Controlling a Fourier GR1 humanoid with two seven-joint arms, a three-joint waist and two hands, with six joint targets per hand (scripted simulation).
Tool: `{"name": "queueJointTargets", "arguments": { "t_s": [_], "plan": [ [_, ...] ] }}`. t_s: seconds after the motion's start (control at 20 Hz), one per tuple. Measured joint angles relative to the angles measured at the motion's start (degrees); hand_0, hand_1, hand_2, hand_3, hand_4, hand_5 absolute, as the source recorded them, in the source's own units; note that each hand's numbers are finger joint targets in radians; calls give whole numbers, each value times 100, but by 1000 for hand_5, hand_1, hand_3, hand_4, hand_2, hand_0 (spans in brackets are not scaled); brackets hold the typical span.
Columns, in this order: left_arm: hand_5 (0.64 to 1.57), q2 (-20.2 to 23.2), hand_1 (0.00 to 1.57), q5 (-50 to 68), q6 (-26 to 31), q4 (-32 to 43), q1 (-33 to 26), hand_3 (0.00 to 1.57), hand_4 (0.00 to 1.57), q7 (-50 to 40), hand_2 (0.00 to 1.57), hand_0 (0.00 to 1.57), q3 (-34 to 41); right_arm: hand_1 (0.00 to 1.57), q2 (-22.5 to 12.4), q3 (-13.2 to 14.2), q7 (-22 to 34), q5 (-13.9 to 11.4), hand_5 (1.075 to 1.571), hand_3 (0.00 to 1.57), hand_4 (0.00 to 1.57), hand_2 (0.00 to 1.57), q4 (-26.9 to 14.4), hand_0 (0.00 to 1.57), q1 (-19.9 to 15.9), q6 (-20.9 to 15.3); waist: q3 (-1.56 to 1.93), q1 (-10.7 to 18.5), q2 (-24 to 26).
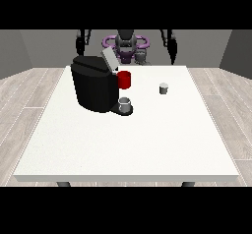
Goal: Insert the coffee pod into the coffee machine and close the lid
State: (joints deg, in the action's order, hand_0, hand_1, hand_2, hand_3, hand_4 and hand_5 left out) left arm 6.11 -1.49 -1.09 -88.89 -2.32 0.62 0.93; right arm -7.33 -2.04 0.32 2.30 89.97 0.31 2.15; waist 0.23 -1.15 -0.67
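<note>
Pod (164, 88) stands apart from the machine (93, 83), whose lid (109, 59) is up, ready for loading; hands' (80, 44) finger state: cannot tell.

A large white table (123, 144) is being shown on dark legs, of which two are being seen below its near edge. A red pod holder is being held above the tabletop by the coffee machine, towards the far side and left of centre. A grey cup (125, 104) is being kept upright beneath the red pod holder, on the machine's base, and well apart from the table's edges. The table is being surrounded by a light wood-plank floor (29, 90).
</note>
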Motion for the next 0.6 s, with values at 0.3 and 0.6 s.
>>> {"name": "queueJointTargets", "arguments": {
  "t_s": [0.3, 0.6],
  "plan": [
    [1571, -41, 0, 236, 373, 127, -21, 0, 319, 611, 0, 0, 30, 0, 60, 131, -11, -66, 1571, 0, 128, 0, -162, 0, 100, -86, -19, 70, 143],
    [1571, -20, 0, 442, 615, 16, 75, 0, 264, 881, 0, 0, 94, 0, 401, 492, -501, -66, 1571, 0, 217, 0, -240, 0, 103, -696, -20, 47, 256]
  ]
}}
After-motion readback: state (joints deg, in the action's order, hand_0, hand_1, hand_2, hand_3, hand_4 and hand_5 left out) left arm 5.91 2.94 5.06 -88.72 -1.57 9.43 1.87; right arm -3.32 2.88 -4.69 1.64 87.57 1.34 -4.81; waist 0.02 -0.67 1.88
